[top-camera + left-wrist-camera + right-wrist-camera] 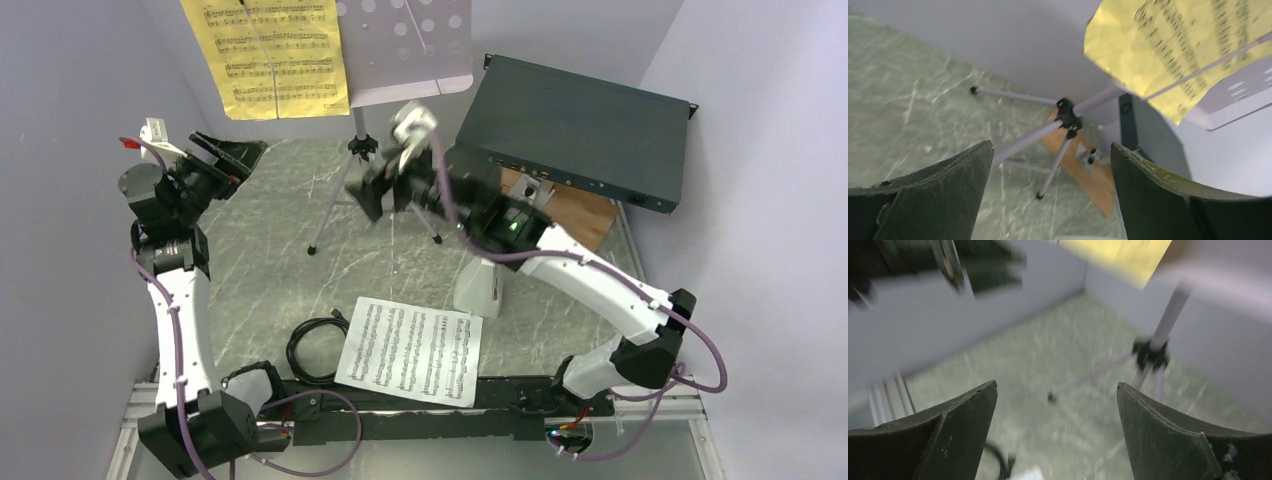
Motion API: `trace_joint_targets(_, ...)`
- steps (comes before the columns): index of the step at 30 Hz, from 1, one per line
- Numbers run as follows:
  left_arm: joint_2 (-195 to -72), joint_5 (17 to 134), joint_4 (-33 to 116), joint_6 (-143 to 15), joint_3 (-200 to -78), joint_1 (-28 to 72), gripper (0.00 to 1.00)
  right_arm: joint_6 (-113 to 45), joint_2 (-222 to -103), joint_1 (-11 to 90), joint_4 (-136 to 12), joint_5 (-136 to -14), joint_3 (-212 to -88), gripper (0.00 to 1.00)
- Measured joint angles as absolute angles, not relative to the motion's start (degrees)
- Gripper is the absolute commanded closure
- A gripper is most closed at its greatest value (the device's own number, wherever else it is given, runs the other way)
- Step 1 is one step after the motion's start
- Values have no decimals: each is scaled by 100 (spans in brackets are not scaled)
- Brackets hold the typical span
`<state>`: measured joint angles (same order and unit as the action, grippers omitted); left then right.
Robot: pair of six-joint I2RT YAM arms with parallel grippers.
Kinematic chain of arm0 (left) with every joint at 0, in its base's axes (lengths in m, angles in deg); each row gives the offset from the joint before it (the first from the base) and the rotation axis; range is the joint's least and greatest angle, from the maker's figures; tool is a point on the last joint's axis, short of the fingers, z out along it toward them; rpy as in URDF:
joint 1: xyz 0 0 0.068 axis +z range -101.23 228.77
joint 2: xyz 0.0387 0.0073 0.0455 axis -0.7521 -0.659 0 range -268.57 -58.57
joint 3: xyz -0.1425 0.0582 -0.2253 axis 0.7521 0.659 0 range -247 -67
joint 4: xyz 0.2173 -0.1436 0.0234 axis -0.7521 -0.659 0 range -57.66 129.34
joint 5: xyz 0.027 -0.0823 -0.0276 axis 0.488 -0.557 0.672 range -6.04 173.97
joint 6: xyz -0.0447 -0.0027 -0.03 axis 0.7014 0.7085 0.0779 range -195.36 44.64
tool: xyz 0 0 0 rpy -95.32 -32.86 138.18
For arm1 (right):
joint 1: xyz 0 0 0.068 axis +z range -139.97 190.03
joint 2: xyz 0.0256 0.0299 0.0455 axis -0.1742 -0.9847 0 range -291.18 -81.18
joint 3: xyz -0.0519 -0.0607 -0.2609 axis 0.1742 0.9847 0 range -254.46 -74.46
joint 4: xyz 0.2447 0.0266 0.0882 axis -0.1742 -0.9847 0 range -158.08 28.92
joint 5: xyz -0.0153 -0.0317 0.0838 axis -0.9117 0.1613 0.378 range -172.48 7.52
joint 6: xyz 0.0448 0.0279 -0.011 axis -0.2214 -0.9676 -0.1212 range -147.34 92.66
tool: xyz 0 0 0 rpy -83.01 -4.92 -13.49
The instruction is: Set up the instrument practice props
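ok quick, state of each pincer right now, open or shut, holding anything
left pincer: open, holding nothing
right pincer: open, holding nothing

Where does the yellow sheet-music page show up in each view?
Top external: yellow page at top, left of centre, on the music stand.
Left wrist: the page upper right.
Right wrist: the page top edge, blurred.
Shared landmark: black tripod hub, seen in all three.
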<state>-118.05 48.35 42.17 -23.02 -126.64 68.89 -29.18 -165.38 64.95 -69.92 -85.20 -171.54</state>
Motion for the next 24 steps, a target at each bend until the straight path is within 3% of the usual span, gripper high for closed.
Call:
trace_joint_targets(6, -11099, 5265, 1959, -3408, -12784, 6837, 9, -2875, -16007, 7092, -7145, -8725, -14625, 7)
trace_joint_targets(11, -10273, 5005, 1441, -3222, -11118, 6701, 13, -3089, -16027, 7738, -7368, -8975, -13161, 6)
trace_joint_targets(16, -10198, 4785, 967, -2934, -9886, 6229, 14, -3336, -16341, 8434, -7458, -9123, -12803, 8)
trace_joint_targets(24, -10338, 5580, 495, -2659, -9853, 4455, 15, -3747, -16868, 8278, -7250, -8907, -12413, 41)
